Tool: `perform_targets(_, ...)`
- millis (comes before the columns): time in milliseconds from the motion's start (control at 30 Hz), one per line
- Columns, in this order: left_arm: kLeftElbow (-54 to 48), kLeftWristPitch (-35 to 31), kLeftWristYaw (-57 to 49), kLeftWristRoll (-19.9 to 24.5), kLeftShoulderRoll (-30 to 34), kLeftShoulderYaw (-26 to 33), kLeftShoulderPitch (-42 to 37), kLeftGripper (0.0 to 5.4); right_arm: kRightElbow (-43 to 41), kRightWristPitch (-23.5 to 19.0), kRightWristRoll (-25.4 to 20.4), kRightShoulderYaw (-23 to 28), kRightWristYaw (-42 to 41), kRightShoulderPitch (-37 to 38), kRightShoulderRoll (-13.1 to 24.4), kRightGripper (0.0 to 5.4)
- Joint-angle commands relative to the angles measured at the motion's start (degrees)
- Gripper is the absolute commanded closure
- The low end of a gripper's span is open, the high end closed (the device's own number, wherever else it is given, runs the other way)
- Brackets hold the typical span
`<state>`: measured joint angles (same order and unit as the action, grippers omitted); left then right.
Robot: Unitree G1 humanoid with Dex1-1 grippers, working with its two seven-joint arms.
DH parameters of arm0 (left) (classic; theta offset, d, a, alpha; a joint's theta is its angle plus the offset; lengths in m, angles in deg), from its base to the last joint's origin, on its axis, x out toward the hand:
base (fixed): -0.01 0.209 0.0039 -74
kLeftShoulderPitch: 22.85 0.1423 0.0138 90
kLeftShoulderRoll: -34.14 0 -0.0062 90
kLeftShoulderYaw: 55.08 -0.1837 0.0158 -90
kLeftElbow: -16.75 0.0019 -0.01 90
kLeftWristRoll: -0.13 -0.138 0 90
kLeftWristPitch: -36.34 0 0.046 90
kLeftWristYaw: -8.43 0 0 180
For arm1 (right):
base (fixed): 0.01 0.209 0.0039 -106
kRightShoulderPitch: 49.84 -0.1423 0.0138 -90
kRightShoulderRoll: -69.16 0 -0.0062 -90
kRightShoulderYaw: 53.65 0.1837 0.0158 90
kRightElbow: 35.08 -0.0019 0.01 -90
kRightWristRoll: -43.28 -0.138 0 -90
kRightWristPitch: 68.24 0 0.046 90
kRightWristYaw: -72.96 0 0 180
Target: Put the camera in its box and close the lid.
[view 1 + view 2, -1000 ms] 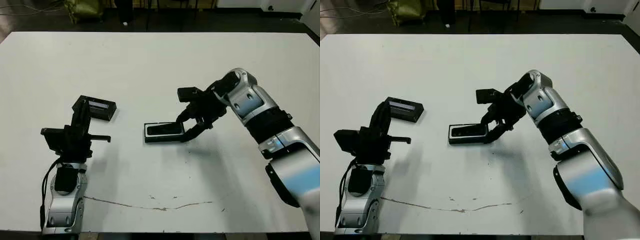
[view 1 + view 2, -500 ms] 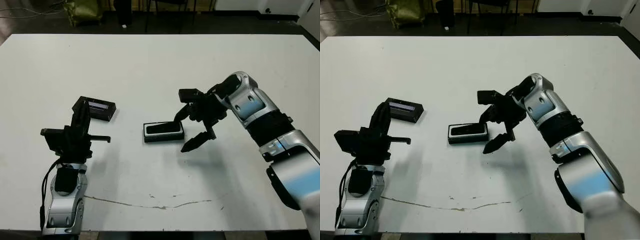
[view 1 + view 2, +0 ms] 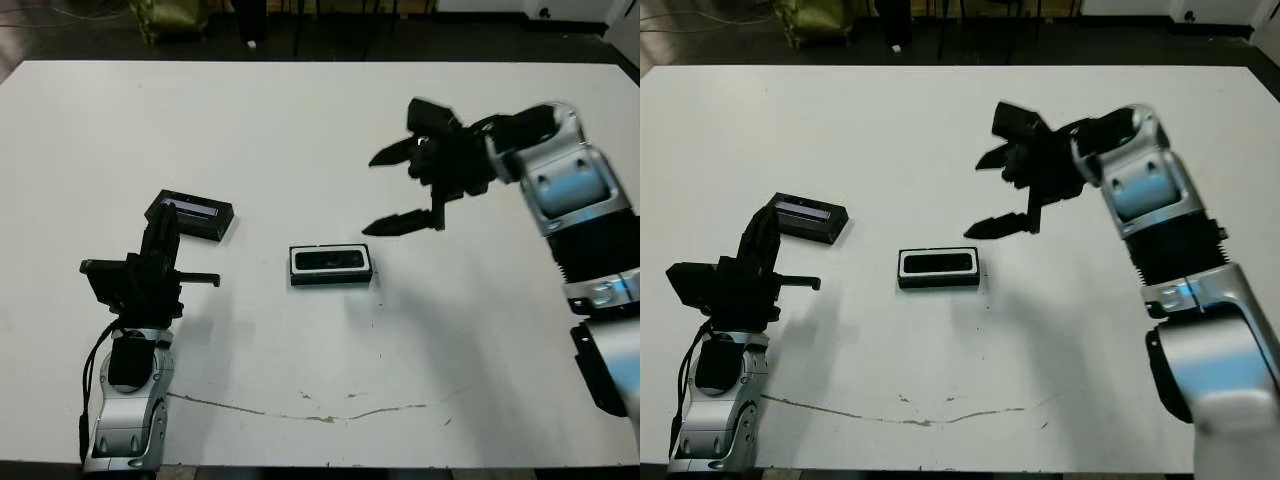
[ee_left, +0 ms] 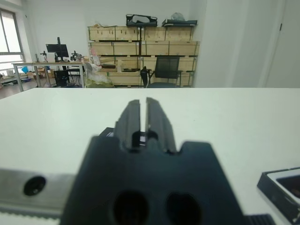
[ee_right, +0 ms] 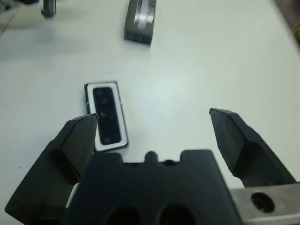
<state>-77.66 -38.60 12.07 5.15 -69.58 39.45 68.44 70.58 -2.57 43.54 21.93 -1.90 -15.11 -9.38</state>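
On the white tabletop point(image 3: 300, 130), the right end effector point(image 3: 392, 190) is held spread wide and empty, raised well apart from the box point(image 3: 331, 265), in which the camera point(image 3: 330, 261) is already seated. The left end effector point(image 4: 139, 117) is clenched on nothing, near the lid point(image 3: 193, 216). A skewed lid could be jammed on the box, or the box pushed aside. No writing can be read.

Black camera point(image 3: 331, 261) in white-lined black box point(image 3: 294, 266).

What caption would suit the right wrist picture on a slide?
Open right gripper above the white table: the camera lies inside its box, the lid apart, beyond it.
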Motion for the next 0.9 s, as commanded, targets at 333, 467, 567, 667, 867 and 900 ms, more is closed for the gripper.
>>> perform_targets(333, 0.74, 0.29, 0.52, 0.21, 0.97, 1.25, 0.65, 5.40, -25.49, 4.35, -4.82, 14.13, 30.39, 25.56, -4.84, 1.53)
perform_targets(467, 0.60, 0.14, 1.39, 1.28, 1.32, 1.93, 0.46, 5.40, -28.27, 13.41, -4.22, 15.63, 38.50, 34.87, -7.82, 2.44)
perform_targets(567, 0.11, -0.34, 1.09, 0.83, 1.43, 2.17, 0.25, 5.40, -28.05, 20.93, -3.68, 16.74, 42.97, 40.65, -9.04, 3.12)
perform_targets(667, -0.43, -0.96, 1.10, 0.65, 1.60, 2.27, 0.00, 5.40, -28.83, 24.63, -4.79, 18.34, 47.75, 46.47, -11.59, 3.79)
perform_targets(867, -0.33, -1.42, 1.73, 0.65, 1.93, 2.05, -0.95, 5.40, -29.99, 31.55, -5.95, 19.53, 53.36, 56.51, -15.36, 5.19)
perform_targets(900, -0.13, -1.32, 1.83, 0.64, 1.98, 2.10, -1.10, 5.40, -30.43, 32.63, -6.19, 19.60, 53.88, 58.03, -15.77, 5.39)
